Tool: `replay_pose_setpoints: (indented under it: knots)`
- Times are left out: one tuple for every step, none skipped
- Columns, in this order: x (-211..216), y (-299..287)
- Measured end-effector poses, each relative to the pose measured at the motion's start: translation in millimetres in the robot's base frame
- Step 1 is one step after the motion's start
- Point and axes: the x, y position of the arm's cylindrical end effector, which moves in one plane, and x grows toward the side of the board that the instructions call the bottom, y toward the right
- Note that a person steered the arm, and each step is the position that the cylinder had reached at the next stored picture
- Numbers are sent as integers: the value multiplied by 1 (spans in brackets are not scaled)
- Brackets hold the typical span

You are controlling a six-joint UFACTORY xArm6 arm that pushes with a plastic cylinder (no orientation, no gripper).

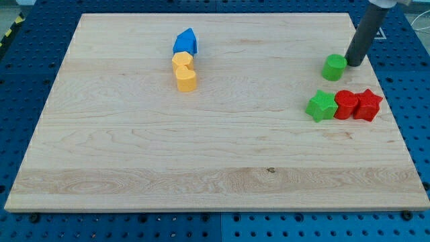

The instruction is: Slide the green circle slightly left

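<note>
My tip [352,64] sat just to the right of the green circle [333,67], far back on the right of the bench [134,161], so the circle lay to its left; no pincer was there to see.

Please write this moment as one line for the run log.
my tip: at right side of green circle | contact: cannot tell | push direction: left | circle: near board's right edge

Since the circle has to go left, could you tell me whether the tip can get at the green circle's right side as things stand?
Probably yes. My tip sits just at the view's right of the green circle, close against it with nothing between. The green star and the red blocks lie lower down, off the leftward path.
</note>
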Motion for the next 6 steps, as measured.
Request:
replay_pose_setpoints:
  knots:
    - [13, -5]
    - [13, -1]
    - [15, -18]
    - [26, -47]
    - [39, -75]
    - [44, -96]
